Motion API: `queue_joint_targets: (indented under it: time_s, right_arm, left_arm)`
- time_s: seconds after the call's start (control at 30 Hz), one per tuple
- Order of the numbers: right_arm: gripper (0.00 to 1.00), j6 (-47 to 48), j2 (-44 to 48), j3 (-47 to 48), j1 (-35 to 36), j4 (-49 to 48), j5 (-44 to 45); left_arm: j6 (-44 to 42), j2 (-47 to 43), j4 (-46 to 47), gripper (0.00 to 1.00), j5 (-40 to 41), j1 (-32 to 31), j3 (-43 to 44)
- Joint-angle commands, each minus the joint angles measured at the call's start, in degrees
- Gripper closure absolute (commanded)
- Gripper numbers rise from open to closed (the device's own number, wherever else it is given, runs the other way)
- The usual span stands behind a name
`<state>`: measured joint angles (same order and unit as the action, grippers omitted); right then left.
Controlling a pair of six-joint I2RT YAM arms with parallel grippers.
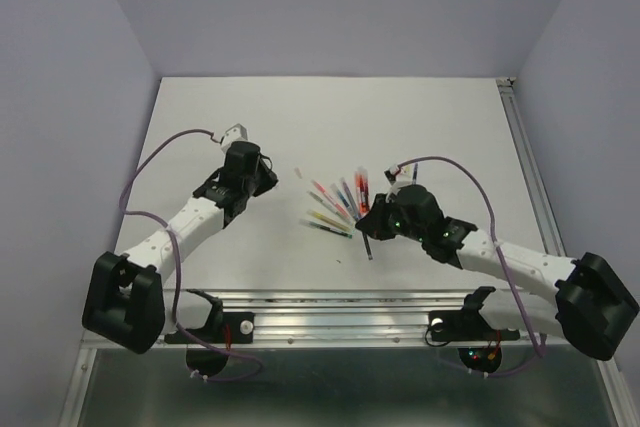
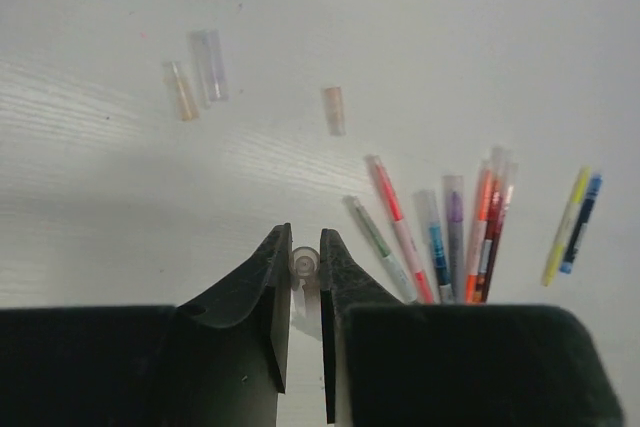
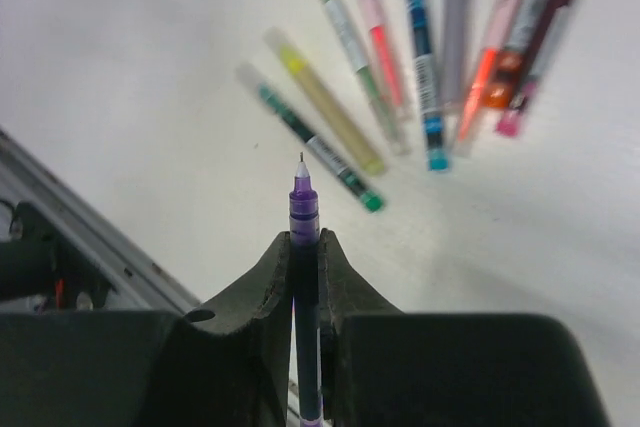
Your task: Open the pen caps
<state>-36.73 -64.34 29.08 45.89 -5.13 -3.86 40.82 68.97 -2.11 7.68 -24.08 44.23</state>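
A fan of pens [image 1: 340, 202] is spread on the surface [image 1: 250, 107]. Left of the fan, a pen cap [image 2: 303, 265] is held in the left pincer [image 2: 305, 239], with three loose caps [image 2: 210, 65] scattered beyond it. Just right of the fan, a pen [image 3: 303, 209] is gripped in the right pincer [image 3: 304, 242].
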Motion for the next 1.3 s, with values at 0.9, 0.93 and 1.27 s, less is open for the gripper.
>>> queue_joint_targets:
  time_s: [0.9,0.93,1.27]
  right_arm:
    - [0.91,13.1,-34.4,27.3,-21.7,4.5,20.5]
    - [0.91,12.9,-34.8,27.7,-21.8,4.8,21.2]
    - [0.82,11.7,-39.4,31.5,-22.2,7.8,25.1]
  left_arm:
    - [-6.0,22.8,-4.7,0.85,4.0,2.6,9.7]
    - [-6.0,23.3,-5.1,0.85,4.1,2.6,10.3]
    - [-6.5,27.0,-6.5,0.70,4.0,2.8,13.4]
